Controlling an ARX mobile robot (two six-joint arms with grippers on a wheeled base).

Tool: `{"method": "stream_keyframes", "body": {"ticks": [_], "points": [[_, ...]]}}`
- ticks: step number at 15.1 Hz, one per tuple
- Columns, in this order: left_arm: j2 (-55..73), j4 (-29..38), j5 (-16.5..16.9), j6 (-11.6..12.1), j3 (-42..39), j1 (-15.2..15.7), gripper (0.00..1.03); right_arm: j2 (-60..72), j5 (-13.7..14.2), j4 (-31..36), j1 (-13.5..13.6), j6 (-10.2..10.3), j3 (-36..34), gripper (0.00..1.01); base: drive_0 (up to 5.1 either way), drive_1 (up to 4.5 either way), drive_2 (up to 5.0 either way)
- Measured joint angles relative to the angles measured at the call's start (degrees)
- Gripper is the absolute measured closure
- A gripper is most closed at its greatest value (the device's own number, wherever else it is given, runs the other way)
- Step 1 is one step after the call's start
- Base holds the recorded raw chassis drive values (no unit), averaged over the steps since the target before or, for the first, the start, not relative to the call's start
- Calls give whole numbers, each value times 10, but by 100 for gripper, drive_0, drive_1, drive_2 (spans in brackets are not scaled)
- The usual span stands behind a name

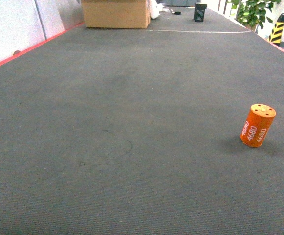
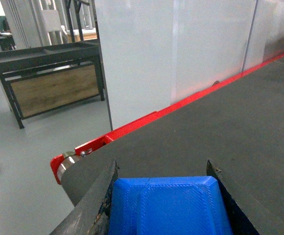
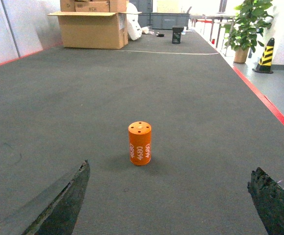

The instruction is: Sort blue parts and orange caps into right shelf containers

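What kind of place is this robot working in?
Probably a workshop or small factory floor: a long dark belt-like surface edged in red, a cardboard box at its far end, a striped hazard marker, and a metal workbench alongside.

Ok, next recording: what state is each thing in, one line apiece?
Orange cap: upright on the dark belt, free, not gripped.
Blue part: held between the left gripper's fingers.
Left gripper: shut on the blue part.
Right gripper: open, fingers wide apart, cap ahead of it.
Cardboard box: flaps open, at the belt's far end.
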Motion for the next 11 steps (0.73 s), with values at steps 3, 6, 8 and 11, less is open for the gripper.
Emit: {"method": "stream_keyframes", "body": {"ticks": [3, 6, 8, 11], "points": [[-34, 2, -39, 11, -24, -10, 62, 0, 0, 0, 0, 0, 0, 3, 0, 0, 0], [-30, 27, -37, 25, -24, -7, 62, 0, 0, 0, 0, 0, 0, 3, 0, 0, 0], [30, 9, 111, 43, 48, 26, 62, 0, 0, 0, 0, 0, 0, 3, 0, 0, 0], [120, 3, 223, 10, 88, 22, 62, 0, 0, 0, 0, 0, 0, 3, 0, 0, 0]]}}
